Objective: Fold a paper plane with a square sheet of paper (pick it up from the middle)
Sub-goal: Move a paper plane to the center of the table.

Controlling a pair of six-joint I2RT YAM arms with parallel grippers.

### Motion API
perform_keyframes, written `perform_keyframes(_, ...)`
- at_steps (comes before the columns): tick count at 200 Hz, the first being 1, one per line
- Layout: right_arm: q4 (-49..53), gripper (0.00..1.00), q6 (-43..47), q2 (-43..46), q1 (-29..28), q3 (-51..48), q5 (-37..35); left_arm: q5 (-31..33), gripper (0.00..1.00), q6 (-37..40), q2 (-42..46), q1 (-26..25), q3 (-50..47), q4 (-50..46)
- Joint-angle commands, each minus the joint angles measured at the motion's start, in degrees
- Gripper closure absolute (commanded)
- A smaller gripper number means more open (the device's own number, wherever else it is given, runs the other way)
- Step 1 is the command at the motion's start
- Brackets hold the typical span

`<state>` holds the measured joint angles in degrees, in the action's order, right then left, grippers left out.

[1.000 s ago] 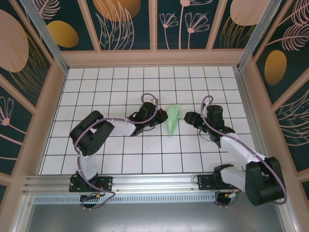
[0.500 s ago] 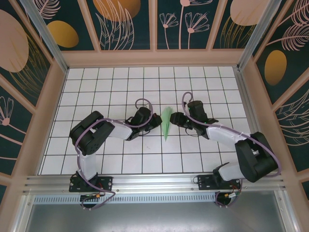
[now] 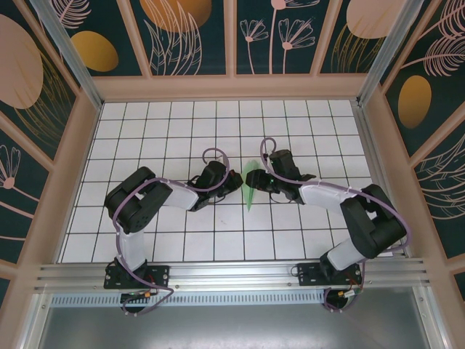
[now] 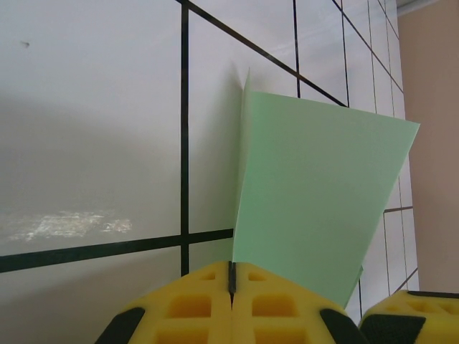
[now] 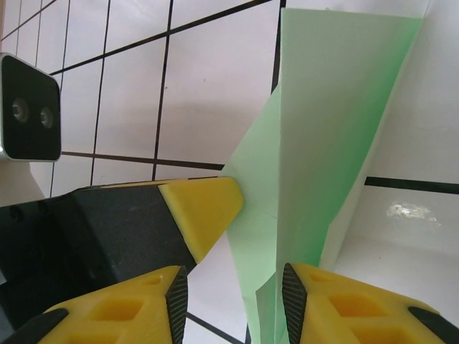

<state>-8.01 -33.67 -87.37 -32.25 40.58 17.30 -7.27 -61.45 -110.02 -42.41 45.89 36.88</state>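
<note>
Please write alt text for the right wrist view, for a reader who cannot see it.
Folded green paper stands upright on a white gridded table, its lower end between the right gripper's open yellow jaws. From the left, the left gripper's shut yellow tip pinches its flap.

The paper plane (image 4: 315, 193) is matt, pale mint paper, smooth, with crisp creases. Beneath it the table (image 4: 86, 143) gleams: glossy white tile catching a soft glare, its grid lines flat black. The left gripper (image 4: 231, 271) wears yellow pads (image 4: 193, 304), matt and rubbery with moulded recessed cells. The right gripper (image 5: 231, 278) has the same pads, backed by matt black plastic.
</note>
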Motion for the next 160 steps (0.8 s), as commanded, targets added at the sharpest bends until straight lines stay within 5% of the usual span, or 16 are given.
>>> perform_keyframes(1,-0.3,0.58,-1.2,-1.5,-0.3,1.7,-1.8,0.2,1.0,-0.9,-0.8,0.5,-0.6,1.0)
perform_keyframes(160,4.5,0.47,-1.8,-2.5,-0.3,3.7,-5.0,0.3,1.0,-1.9,-2.0,1.0,-1.5,0.2)
